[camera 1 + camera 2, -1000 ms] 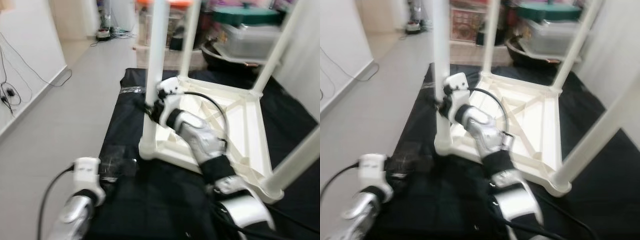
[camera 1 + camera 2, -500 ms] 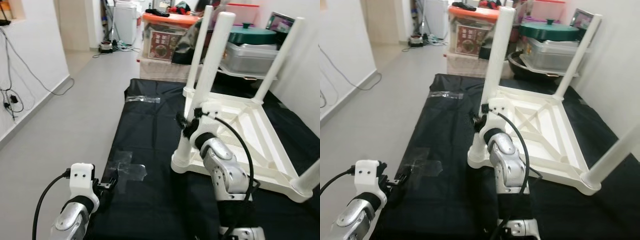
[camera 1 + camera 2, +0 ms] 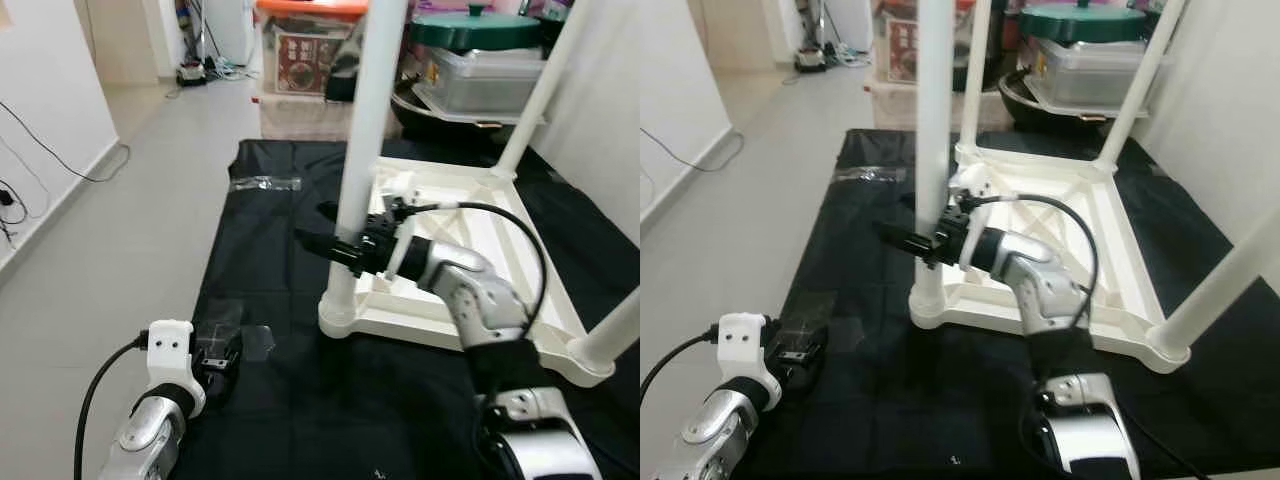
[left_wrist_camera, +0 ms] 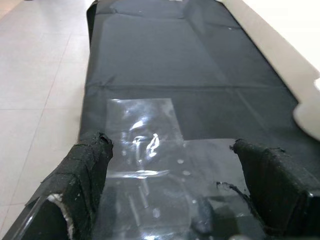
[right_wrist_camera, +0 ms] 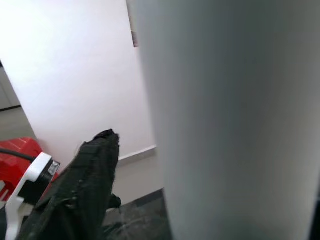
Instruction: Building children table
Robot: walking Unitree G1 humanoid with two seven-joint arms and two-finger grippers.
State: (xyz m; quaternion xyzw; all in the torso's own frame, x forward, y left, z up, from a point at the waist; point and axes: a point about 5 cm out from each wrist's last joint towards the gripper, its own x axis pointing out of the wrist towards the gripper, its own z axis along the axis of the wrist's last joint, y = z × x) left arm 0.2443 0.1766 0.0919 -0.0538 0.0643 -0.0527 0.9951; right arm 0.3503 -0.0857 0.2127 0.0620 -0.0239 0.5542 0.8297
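The table (image 3: pixel 470 250) lay upside down on a black sheet (image 3: pixel 280 230) over a raised surface, its white legs standing upright. The near-left leg (image 3: pixel 365 150) rose vertically from its corner socket, and the right tool (image 3: pixel 335 240) was reached across to it from the right, roughly level and at right angles to the leg's long axis. The right arm was plainly the nearer one to the leg. One black finger (image 5: pixel 80 190) was seen on the far-left side of the leg and the other in front of it, so the leg stood between them; they were spread about as wide as the leg, but whether they pressed on it or merely straddled it could not be told. The left tool (image 3: pixel 215 355) was held low over the sheet, well apart from the table, spread wide and holding nothing, above a patch of clear tape (image 4: pixel 150 150).
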